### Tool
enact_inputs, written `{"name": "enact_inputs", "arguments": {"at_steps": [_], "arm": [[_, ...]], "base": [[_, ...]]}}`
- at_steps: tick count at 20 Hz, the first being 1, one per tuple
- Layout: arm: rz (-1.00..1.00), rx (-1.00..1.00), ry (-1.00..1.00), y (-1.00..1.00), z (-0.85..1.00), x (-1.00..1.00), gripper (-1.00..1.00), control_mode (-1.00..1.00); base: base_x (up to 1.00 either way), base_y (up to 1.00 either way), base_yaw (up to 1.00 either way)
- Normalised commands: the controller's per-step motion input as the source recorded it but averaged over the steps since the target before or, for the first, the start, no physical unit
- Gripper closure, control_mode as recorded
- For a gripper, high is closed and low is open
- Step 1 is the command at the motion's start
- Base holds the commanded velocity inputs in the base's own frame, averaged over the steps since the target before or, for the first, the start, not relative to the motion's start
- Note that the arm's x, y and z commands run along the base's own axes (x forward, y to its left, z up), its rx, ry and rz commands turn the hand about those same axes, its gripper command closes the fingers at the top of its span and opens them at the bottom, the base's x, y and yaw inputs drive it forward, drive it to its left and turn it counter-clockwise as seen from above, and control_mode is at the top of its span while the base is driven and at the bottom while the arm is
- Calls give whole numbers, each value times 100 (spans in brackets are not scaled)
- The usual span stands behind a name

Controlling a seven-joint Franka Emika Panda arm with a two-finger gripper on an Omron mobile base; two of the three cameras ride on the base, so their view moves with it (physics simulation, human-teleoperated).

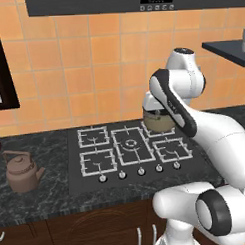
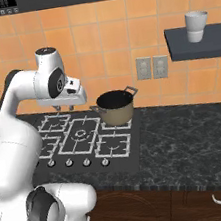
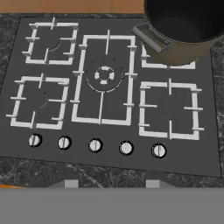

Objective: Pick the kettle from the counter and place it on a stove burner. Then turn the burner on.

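Kettle [image 1: 22, 171] upright on counter [image 1: 47, 197], left of cooktop [image 1: 76, 183], well apart from arm. Pot [image 2: 115, 106] on rear right burner. Gripper [image 2: 64, 107] above cooktop's middle, nothing in it; how wide jaws stand, cannot tell. Front left burner [image 3: 39, 101] bare; 5 knobs [image 3: 95, 145] along front edge.

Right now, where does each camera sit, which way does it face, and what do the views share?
Left base view: behind the arm's left, facing forward-down over the cooktop; kettle on the counter; arm rises lower right.
Right base view: behind the right, same cooktop; stockpot on a back burner; claw above the grates; arm lower left.
Hand view: looks down on the cooktop and knobs.
Shared: all three show cooktop and stockpot.
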Motion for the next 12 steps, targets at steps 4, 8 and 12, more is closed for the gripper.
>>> {"name": "enact_inputs", "arguments": {"at_steps": [4,8,12], "arm": [[2,1,1,19,-1,-34,-100,-100],[23,0,0,96,-2,-49,-100,-100],[39,0,9,100,0,-18,-100,-100]], "base": [[0,0,0],[0,0,0],[0,0,0]]}}
